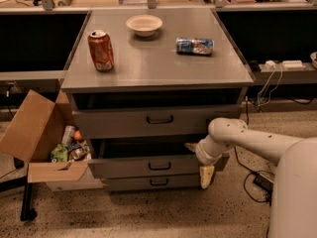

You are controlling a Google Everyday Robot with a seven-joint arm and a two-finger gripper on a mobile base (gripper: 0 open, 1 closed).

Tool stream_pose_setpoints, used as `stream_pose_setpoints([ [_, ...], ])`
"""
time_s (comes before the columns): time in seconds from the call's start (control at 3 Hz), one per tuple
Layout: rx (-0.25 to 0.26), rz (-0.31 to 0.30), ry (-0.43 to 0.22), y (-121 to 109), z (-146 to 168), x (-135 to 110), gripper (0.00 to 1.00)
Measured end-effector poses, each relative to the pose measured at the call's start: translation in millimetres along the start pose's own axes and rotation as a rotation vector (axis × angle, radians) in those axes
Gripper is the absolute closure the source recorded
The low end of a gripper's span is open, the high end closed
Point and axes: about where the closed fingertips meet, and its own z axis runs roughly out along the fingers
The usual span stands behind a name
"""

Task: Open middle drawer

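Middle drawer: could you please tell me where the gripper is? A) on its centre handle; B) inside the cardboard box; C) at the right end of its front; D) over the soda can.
C: the gripper sits at the right end of the middle drawer, away from its handle.

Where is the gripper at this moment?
In the camera view, the gripper is at the right end of the middle drawer, just below the top drawer.
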Motion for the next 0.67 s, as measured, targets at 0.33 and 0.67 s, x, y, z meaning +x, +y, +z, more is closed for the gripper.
stream_pose_setpoints([
  [0.33,-0.057,0.028,-0.018,20,10,-13,0.0],
  [0.67,-0.12,0.017,-0.069,36,20,-29,0.18],
])
